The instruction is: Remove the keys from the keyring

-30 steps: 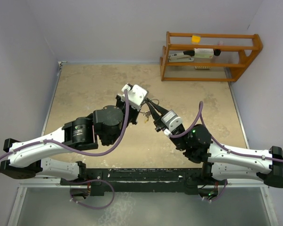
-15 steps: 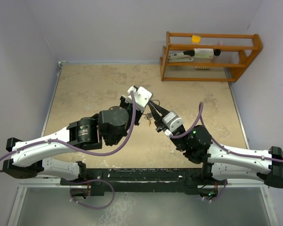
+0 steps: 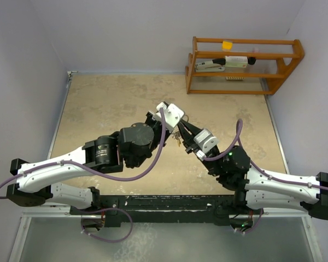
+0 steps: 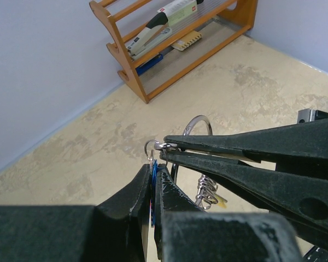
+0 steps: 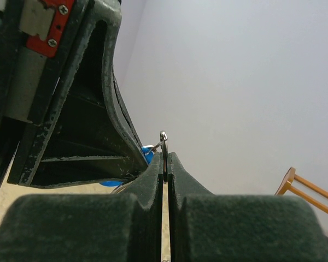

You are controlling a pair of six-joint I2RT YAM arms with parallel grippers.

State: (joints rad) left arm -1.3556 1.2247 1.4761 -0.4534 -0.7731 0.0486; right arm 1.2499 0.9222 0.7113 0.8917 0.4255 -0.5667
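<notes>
Two black robot grippers meet above the middle of a tan, stone-patterned tabletop (image 3: 109,103), both raised off its surface. The left gripper (image 4: 153,170) has its fingers pressed together on the blue plastic-headed key (image 4: 152,188), of which only a blue sliver shows between the pads. The right gripper (image 4: 167,148), reaching in from the side, has its fingertips closed on a small silver metal link (image 4: 164,146) just above the left gripper's tips. The thin round silver wire keyring (image 4: 199,116) stands in the air behind the right gripper's fingers. A cluster of small silver rings (image 4: 206,192), with a yellow-orange piece (image 4: 221,202), hangs below those fingers, clear of the table. An orange wooden rack (image 3: 246,41) stands against the far wall, well apart from the arms.
</notes>
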